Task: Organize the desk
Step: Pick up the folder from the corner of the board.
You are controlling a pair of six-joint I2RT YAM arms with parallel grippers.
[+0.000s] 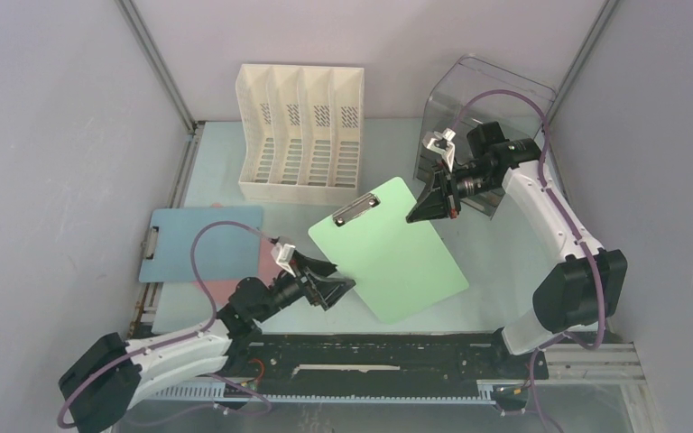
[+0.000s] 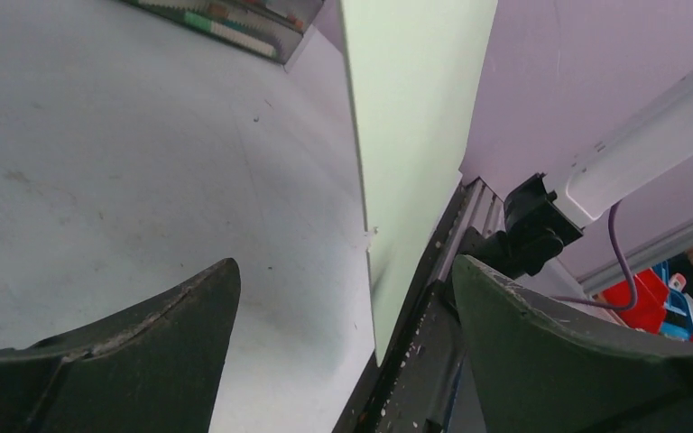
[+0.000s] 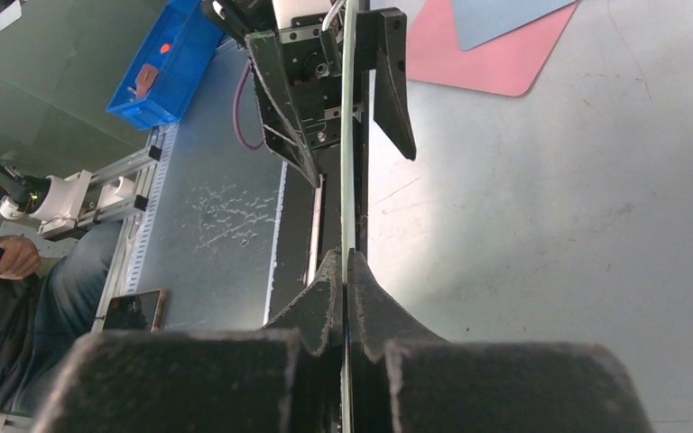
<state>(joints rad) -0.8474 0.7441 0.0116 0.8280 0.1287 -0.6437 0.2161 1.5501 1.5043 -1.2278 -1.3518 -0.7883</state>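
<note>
top external view: the worktop (image 1: 496, 262), pale mint & metal-framed, is spread under everything, w/ both arm bases at its near edge. a green clipboard (image 1: 388, 248) is gripped by the right gripper (image 1: 415, 215), which is closed on the board's far long edge near the clip end. in the right wrist view the board is seen edge-on, pinched btw. the two pads. judged from the left wrist view, the board appears raised off the worktop & tilted. the left gripper (image 1: 338, 281) is spread wide, its jaws set either side of the opposite long edge w/o visible contact, so nothing is held there.

step in hand, as judged: a handover or two-arm support of the clipboard, prob. on its way to the white file rack (image 1: 300, 135) at the back. next move, prob.: the left jaws are to be shut squarely on the edge before the right grip is let go. alignment must be watched, since the board is thin & could twist or slip if caught by one pad only.

pose: the right arm is reached in from the right, elbow high, wrist turned toward centre, in front of a clear bin (image 1: 487, 99). the left arm is laid low along the near edge, forearm angled up & right. a blue clipboard (image 1: 200, 242) over a pink sheet (image 1: 221, 290) is seen at the worktop's left side.
</note>
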